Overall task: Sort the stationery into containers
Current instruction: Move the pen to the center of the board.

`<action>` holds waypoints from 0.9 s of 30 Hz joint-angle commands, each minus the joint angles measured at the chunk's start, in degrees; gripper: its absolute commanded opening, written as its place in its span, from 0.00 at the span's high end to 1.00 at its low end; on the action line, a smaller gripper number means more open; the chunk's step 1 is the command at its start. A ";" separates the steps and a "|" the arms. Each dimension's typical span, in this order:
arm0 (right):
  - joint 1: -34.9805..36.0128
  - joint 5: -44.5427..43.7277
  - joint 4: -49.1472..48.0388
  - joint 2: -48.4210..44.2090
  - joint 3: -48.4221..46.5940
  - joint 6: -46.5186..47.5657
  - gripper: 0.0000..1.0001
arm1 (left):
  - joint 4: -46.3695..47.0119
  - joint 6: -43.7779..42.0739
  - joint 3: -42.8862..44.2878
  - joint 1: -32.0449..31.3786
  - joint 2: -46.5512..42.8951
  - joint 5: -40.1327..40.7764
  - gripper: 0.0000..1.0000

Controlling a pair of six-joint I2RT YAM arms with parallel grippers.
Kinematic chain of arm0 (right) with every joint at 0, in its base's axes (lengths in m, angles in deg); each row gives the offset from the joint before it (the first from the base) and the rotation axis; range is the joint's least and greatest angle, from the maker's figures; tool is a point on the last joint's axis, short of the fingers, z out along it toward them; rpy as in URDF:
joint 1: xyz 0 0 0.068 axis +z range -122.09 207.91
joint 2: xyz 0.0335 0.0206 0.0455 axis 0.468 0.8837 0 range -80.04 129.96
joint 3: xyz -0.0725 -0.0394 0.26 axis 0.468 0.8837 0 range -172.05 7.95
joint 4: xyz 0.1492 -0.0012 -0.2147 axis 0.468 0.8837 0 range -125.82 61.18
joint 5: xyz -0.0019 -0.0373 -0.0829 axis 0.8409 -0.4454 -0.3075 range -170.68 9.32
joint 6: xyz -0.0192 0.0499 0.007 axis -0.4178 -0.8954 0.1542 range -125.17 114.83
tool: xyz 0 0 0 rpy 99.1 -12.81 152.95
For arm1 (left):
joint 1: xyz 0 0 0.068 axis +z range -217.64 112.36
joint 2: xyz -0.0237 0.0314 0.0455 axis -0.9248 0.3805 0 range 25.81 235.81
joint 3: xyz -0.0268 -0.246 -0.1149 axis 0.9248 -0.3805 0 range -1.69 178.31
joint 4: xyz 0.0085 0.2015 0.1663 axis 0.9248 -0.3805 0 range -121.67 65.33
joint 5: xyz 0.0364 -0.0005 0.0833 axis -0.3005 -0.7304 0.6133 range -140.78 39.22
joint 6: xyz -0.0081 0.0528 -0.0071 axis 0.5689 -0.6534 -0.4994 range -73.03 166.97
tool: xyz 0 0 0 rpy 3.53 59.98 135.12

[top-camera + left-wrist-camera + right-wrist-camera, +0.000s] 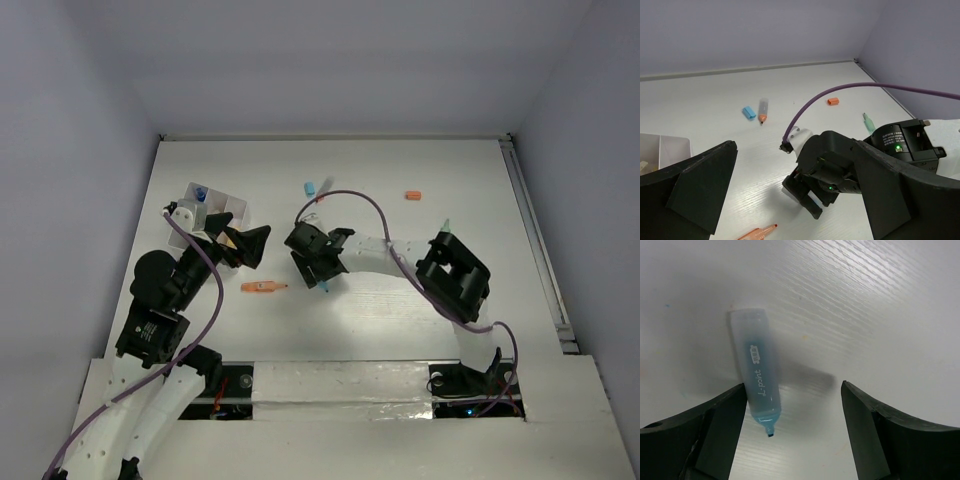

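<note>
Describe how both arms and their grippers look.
Both arms have white links and black joint housings: left arm, right arm. A purple cable loops along each. The left gripper and right gripper carry broad black wedge-shaped fingers. A green light glows on the right wrist.

Wht arms [375, 255], blk jaws, purple cables [875, 84]

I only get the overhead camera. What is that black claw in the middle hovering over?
Observer: Its wrist camera shows a pale blue highlighter lying uncapped on the table, between the right gripper's open fingers.
Operator: Has it grabbed it?
Observer: Not yet. The highlighter lies right beside one finger, with a wide gap to the other.
Operator: And the other claw?
Observer: The left gripper is spread wide, with nothing held between its fingers.
</note>
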 commanded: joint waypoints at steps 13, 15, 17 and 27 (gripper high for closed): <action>-9.68 -7.42 -2.15 -6.28 7.57 4.61 0.28 | 2.87 0.25 -0.38 0.45 1.06 -1.17 0.01; -9.69 -7.69 -2.07 -6.36 7.39 4.96 0.28 | 2.87 0.25 -0.38 0.97 1.06 -1.08 0.01; -9.69 -5.51 -2.15 -7.50 8.00 4.88 0.29 | 2.87 0.25 -0.38 0.97 1.24 -0.99 0.01; -9.69 20.33 -20.15 -20.34 19.95 -1.44 0.24 | 2.87 0.34 -0.38 0.97 1.50 -1.52 0.01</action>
